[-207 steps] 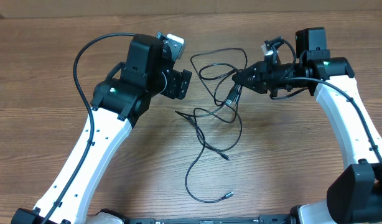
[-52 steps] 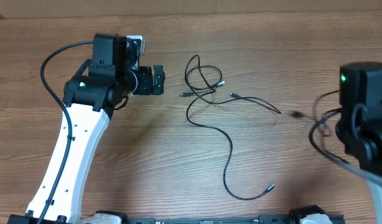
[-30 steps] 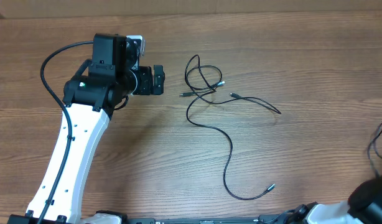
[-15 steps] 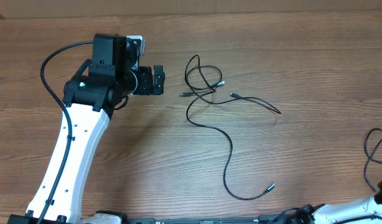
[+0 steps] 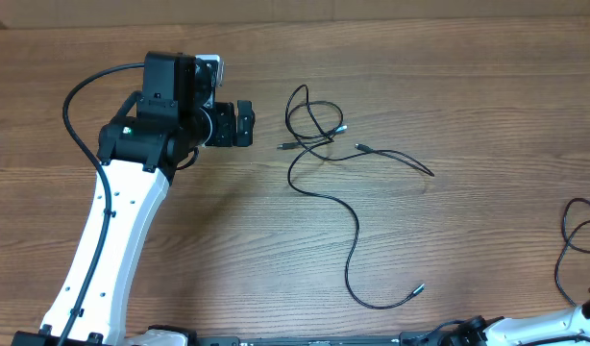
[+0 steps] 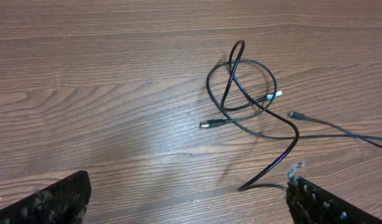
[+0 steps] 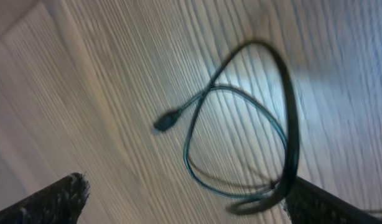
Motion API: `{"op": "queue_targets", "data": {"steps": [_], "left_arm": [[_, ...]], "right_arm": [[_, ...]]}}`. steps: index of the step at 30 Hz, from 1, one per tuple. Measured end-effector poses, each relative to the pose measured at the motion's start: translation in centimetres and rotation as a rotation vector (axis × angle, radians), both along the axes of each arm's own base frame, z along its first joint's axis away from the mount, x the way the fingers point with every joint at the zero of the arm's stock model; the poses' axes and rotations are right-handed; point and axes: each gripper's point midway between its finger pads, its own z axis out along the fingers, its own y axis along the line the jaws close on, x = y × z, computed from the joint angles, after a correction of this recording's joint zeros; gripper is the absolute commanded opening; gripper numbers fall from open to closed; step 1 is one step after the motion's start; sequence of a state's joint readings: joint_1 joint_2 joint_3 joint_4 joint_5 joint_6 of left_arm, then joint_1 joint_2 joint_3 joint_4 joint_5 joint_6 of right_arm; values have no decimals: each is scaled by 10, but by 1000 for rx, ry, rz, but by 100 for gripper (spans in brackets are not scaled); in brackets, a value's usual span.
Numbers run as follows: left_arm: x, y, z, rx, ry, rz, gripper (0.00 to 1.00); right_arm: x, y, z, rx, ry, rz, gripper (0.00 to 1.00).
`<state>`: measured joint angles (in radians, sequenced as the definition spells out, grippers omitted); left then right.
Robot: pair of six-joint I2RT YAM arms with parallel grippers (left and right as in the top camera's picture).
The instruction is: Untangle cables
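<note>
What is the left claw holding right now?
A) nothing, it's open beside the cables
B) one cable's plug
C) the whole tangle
A: the left gripper stands open and empty, apart from the cables lying on the table.

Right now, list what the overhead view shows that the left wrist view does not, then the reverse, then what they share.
Overhead only: the whole left arm, the lower run of the long cable down to its end plug, and a separate cable at the right edge. Left wrist only: its own dark fingertips at the bottom corners, jaws wide apart. Both: the looped cables, a silver plug in the tangle, and the wooden table.
</note>
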<state>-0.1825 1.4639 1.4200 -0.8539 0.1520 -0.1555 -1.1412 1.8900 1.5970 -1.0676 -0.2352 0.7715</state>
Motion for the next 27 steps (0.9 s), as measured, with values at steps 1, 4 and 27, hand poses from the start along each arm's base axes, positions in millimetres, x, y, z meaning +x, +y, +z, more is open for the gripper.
{"op": "queue_targets", "data": {"steps": [1, 4, 27], "left_arm": [[0, 0, 0, 0, 0, 0, 100], [0, 0, 0, 0, 0, 0, 100], [0, 0, 0, 0, 0, 0, 100]], "right_arm": [[-1, 7, -1, 24, 7, 15, 100], [-4, 18, -3, 56, 20, 64, 100], [148, 237, 83, -221, -149, 1118, 100]]}}
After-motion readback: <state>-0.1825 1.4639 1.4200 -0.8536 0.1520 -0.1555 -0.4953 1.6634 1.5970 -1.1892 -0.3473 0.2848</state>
